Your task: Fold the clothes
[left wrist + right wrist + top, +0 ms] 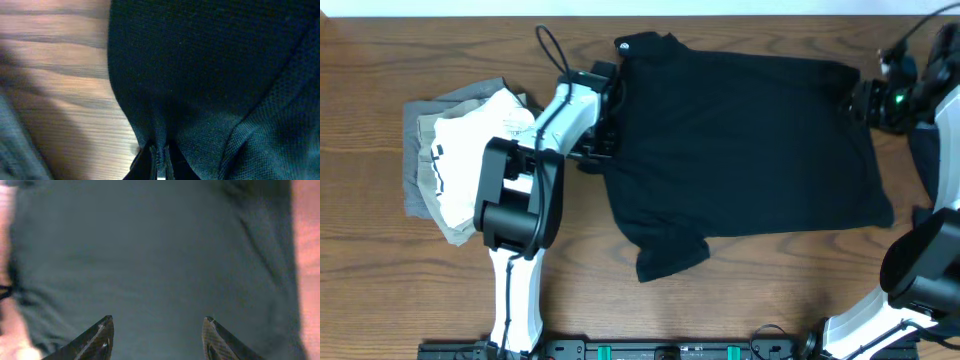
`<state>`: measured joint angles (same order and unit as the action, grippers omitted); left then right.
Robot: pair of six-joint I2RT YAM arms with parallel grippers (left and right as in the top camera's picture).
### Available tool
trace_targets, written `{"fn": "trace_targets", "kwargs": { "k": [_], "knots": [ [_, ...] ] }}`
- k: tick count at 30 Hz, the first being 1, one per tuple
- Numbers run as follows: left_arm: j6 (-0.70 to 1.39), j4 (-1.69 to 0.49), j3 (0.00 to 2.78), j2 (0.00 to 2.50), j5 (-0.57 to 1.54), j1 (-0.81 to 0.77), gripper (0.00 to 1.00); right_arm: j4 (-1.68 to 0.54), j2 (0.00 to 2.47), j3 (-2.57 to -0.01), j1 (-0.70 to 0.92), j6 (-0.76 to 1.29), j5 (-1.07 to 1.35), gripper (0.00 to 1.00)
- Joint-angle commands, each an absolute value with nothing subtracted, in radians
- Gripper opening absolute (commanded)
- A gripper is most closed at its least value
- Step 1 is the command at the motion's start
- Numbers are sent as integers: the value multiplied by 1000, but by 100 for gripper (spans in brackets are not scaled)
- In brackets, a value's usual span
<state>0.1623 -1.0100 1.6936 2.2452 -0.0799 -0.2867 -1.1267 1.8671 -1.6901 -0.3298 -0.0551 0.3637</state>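
Overhead: left arm (555, 125) bent toward black shirt (740, 140), jaws pinching its edge; right arm (920, 85) at opposite edge, jaws apart

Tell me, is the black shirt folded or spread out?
Spread out: the black shirt lies mostly flat on the table, one sleeve sticking out.

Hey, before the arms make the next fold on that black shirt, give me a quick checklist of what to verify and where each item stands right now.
1. Left tool grip on the black shirt: ok, shut with fabric pinched.
2. Right tool grip: not ok, open above the shirt, holding nothing.
3. Shirt spread flat: not ok, the near sleeve is bunched.
4. Folded pile apart from the shirt: ok.
5. Which face of the shirt is up: cannot tell.
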Motion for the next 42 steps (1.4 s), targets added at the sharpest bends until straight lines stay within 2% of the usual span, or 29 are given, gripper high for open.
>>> {"fn": "trace_targets", "kwargs": {
  "k": [1, 5, 8, 10, 11, 17, 21, 27, 34, 37, 40, 42],
  "knots": [
    [200, -1010, 1675, 2285, -169, -251, 6, -1101, 1869, -1579, -331, 54, 222, 55],
    [197, -1011, 1695, 2266, -170, -249, 6, -1044, 1868, -1459, -347, 86, 196, 53],
    [197, -1008, 1707, 2254, -170, -244, 6, -1000, 1868, -1383, -372, 132, 167, 36],
    [196, -1006, 1709, 2250, -169, -241, 6, -965, 1868, -1334, -385, 151, 160, 18],
    [196, -1005, 1709, 2250, -169, -241, 6, -944, 1868, -1310, -388, 159, 154, 13],
    [196, -1005, 1709, 2250, -169, -241, 6, -735, 1868, -1129, -396, 278, -7, 1],
    [180, -1016, 1709, 2250, -170, -241, 6, -656, 1868, -1053, -420, 345, -134, 1],
    [170, -1019, 1709, 2250, -170, -240, 6, -704, 1868, -1045, -524, 372, -240, 1],
    [168, -1012, 1715, 2249, -170, -239, 6, -681, 1861, -1048, -617, 188, 158, 11],
    [162, -1035, 1738, 2235, -169, -239, 17, -665, 1845, -1048, -626, 127, 294, 17],
    [162, -1084, 1780, 2186, -169, -239, 37, -654, 1810, -1048, -630, 73, 429, 25],
    [162, -1119, 1806, 2131, -168, -239, 47, -650, 1771, -1048, -630, 65, 493, 32]
  ]
}}
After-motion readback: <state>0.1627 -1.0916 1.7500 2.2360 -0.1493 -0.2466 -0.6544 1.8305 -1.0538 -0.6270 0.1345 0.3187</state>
